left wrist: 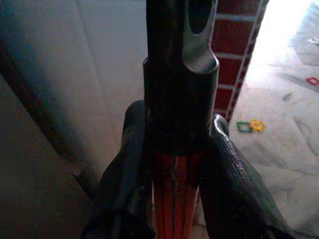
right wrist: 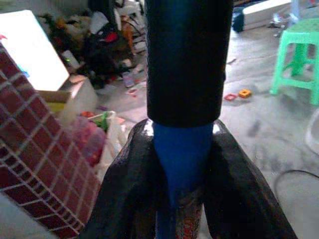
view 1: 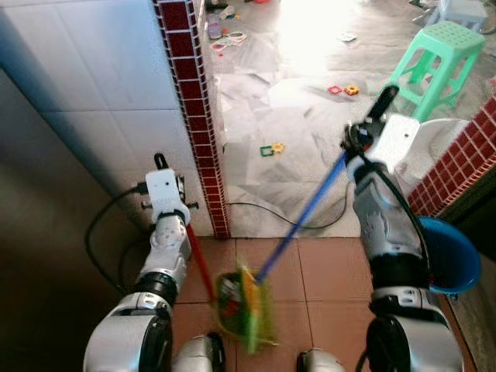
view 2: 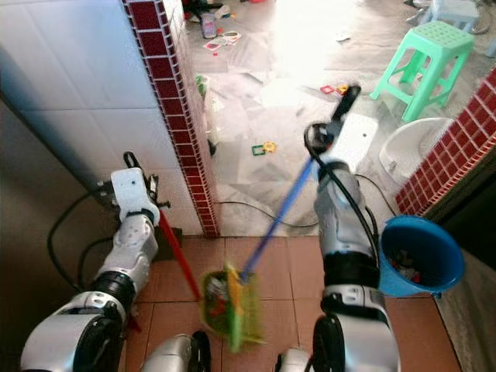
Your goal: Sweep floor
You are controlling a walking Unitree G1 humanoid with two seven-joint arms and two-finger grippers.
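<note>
My left gripper (view 1: 161, 165) is shut on a red handle (view 1: 200, 267) with a black top, close to the tiled wall. In the left wrist view both fingers (left wrist: 124, 164) clamp that handle (left wrist: 174, 194). My right gripper (view 1: 363, 138) is shut on a blue broom handle (view 1: 306, 213) that ends in a black cap (view 1: 384, 99). The right wrist view has the blue handle (right wrist: 182, 159) squeezed between the fingers (right wrist: 234, 179). Both handles run down to a blurred green and yellow head (view 1: 244, 308) on the brown floor tiles between my feet. I cannot tell broom from dustpan there.
A red brick pillar (view 1: 198, 116) edges the white tiled wall at left. Small toys (view 1: 271, 147) lie scattered on the grey floor beyond. A green stool (view 1: 438, 54), white basin (view 1: 434, 143), low brick wall (view 1: 465, 159) and blue bucket (view 1: 449, 256) stand right. A black cable (view 1: 256, 208) crosses the floor.
</note>
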